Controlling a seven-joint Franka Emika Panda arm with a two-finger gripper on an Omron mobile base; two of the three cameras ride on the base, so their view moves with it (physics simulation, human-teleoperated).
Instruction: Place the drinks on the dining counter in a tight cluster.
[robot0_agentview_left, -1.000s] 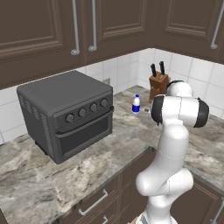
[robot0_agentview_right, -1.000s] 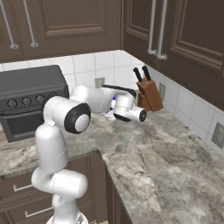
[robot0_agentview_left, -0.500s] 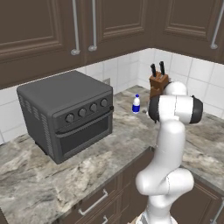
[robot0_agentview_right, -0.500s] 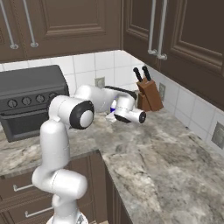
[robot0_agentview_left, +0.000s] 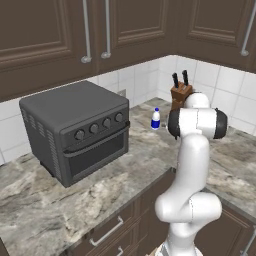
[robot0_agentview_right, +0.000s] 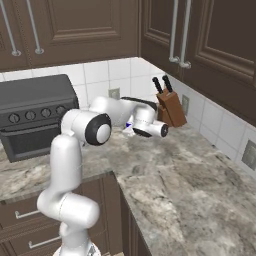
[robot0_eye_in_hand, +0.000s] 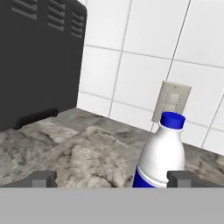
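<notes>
We see a glossy white robot arm (robot0_agentview_left: 192, 165) built of rounded tubular segments, with black round joint caps and dark finger tips (robot0_eye_in_hand: 40, 179).

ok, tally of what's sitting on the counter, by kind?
Bottle: 1
Toaster oven: 1
Knife block: 1
Total: 3

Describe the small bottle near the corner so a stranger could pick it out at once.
Start at the dark toaster oven on the marbled counter, then look right toward the tiled corner. Between the oven and the wooden knife block stands the white bottle, upright, before a wall outlet. It alone is white with a blue cap and blue band.
</notes>
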